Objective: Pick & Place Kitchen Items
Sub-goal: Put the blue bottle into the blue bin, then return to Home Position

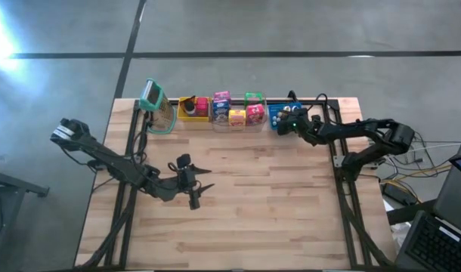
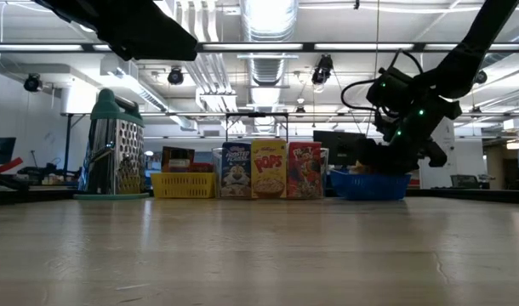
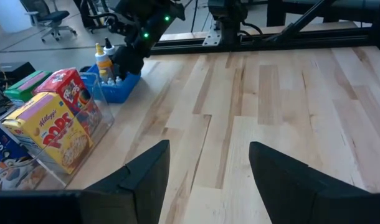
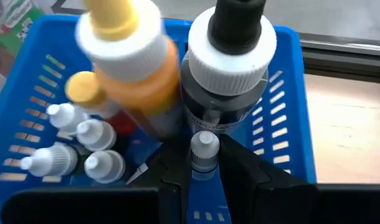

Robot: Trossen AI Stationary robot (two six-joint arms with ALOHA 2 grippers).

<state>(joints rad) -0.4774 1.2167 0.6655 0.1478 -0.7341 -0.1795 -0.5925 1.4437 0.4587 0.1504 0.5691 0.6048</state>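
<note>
My right gripper (image 4: 204,174) reaches down into the blue bin (image 4: 288,118) at the table's far right (image 1: 279,113) and is shut on a tiny white-capped bottle (image 4: 204,149). Around it in the bin stand an orange bottle with a yellow cap (image 4: 131,56), a grey bottle with a black cap (image 4: 230,68) and several tiny white bottles (image 4: 78,140). My left gripper (image 3: 209,168) hangs open over the bare middle of the table (image 1: 202,181). Mini cereal boxes (image 1: 236,112) stand upright in the clear bin. My right gripper pinches the tiny bottle between its two fingers, on the body just below the white cap (image 4: 204,163). The fingers come from above, slanting down into the blue bin. The bottle stands upright between them; whether its base rests on the bin floor is hidden.
Along the far edge stand a green-topped grater (image 1: 156,106), a yellow bin (image 1: 191,108), the clear bin with a small green box in it and the blue bin. The wooden table (image 1: 276,204) stretches from there to the near edge. Black frame rails run along both sides.
</note>
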